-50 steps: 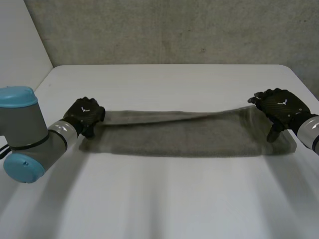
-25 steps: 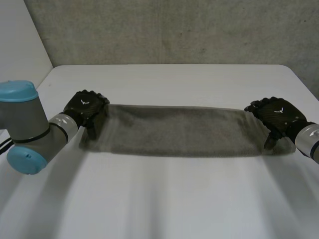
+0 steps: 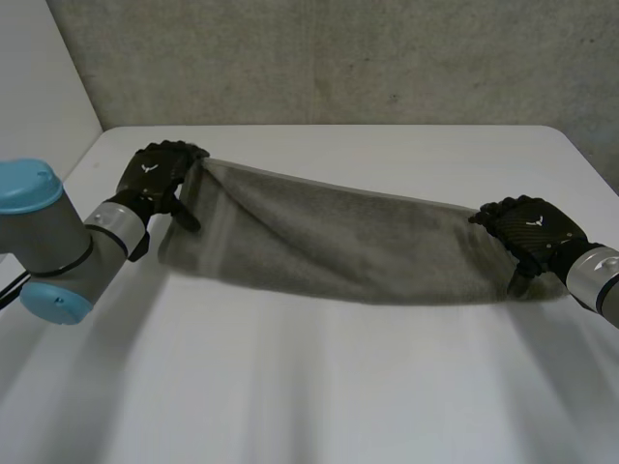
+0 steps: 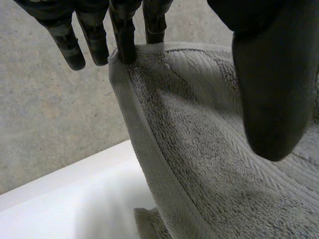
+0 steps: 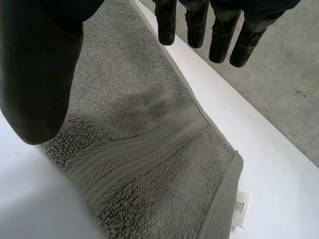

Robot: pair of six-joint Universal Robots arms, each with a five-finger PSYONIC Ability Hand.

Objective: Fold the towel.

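Tautly, towel ends gripped, left hand, right hand, table beyond

Towel runs left to right across the table, over most of its width and nearer the far edge than the near one. My left hand is at the towel's left end, by the table's far-left corner, with that end's upper corner pinched between the tips of two neighbouring fingers. My right hand is at the right end, close to the table's right edge, and the cloth passes between its thumb and fingers. The left end sits higher (towel slopes down toward my right hand). The lower part rests on the table. A label lies on the table at a right-end corner, apart from my fingers.
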